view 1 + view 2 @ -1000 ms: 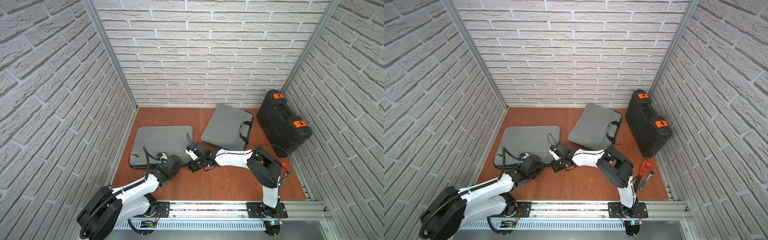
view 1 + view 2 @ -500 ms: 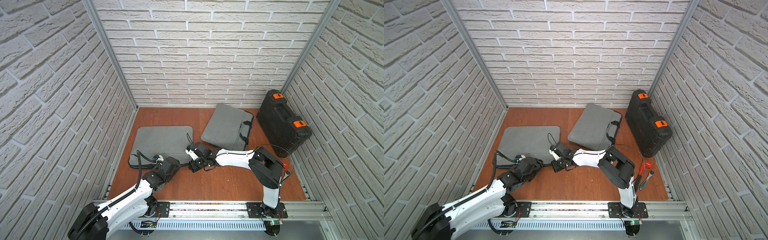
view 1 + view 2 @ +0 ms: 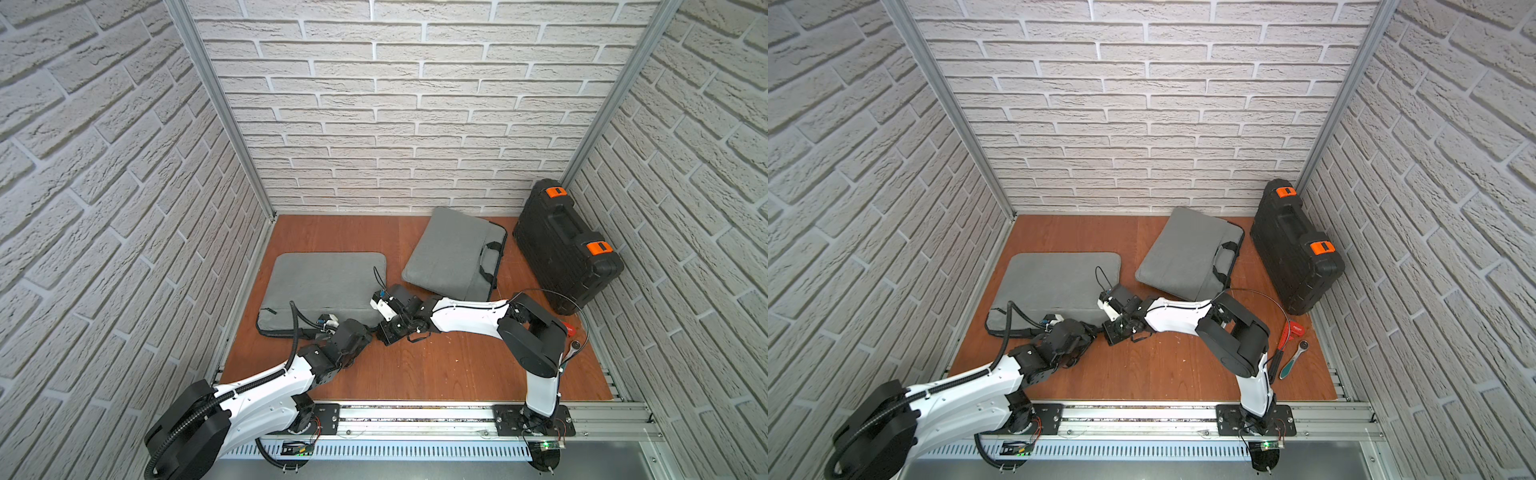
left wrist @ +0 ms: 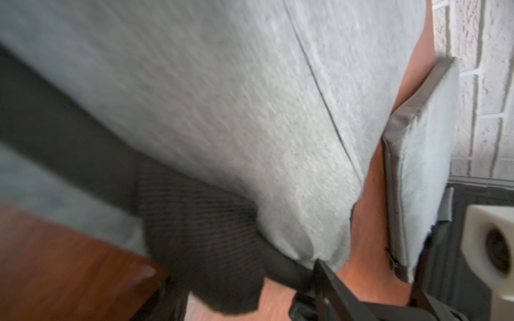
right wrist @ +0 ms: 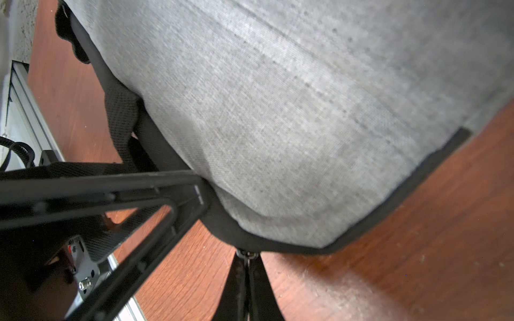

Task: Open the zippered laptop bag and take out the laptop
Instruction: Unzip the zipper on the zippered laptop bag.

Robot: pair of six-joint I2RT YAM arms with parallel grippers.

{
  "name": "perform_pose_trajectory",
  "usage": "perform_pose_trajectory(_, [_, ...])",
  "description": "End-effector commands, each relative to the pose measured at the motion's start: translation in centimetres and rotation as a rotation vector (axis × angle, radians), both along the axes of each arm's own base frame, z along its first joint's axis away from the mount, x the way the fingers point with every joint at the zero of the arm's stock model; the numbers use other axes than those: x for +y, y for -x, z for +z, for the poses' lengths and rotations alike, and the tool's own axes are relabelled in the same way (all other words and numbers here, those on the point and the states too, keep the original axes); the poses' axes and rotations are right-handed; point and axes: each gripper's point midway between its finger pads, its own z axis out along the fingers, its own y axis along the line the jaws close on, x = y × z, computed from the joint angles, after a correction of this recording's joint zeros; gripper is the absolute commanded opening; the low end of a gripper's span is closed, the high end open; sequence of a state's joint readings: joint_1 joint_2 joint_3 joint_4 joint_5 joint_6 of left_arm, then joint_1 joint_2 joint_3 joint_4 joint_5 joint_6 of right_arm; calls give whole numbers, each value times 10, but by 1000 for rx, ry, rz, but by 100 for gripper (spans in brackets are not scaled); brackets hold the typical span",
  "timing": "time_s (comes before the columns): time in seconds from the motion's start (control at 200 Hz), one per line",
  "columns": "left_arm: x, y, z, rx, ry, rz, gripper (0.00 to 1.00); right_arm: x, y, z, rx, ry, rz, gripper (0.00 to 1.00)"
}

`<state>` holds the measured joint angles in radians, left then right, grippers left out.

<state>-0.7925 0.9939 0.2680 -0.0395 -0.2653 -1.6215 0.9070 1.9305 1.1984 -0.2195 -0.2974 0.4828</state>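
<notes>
Laptop bag [image 5: 306,111], zipper pull [image 5: 247,254] in right fingers [image 5: 235,287]

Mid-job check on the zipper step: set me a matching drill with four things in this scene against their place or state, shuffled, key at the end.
Things:
1. right gripper
2. left gripper
3. black hard case
4. ratchet wrench

States or places:
A. open and empty, at the near corner of the laptop bag
B. lies near the right edge of the table
C. shut on the zipper pull
D. far right corner, with orange latches

Pairs: 1-C, 2-A, 3-D, 4-B
</notes>
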Motion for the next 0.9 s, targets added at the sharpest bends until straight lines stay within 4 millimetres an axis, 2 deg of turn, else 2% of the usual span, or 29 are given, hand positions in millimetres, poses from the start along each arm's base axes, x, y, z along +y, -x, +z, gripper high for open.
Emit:
perform_pose_trajectory(0.0, [-3,-9,6,-61,33,25,66,10,1,25,-22,-72,22,6])
perform_pose_trajectory(0.07, [-1,-10,6,-69,27,32,60,10,2,26,-19,-71,24,6])
perform_pose_trajectory(0.22, [7,-9,4,-75,24,63,36,9,2,25,-20,-64,22,6])
perform_pose_trajectory(0.345, [13,-8,5,-91,27,85,23,6,1,24,-24,-51,21,6])
perform_pose_trajectory(0.66, [26,-5,9,-107,8,124,0,-6,-4,23,-45,-6,14,6])
perform_pose_trajectory(0.895, [36,0,9,-104,-8,147,0,-19,-10,23,-52,12,-9,6])
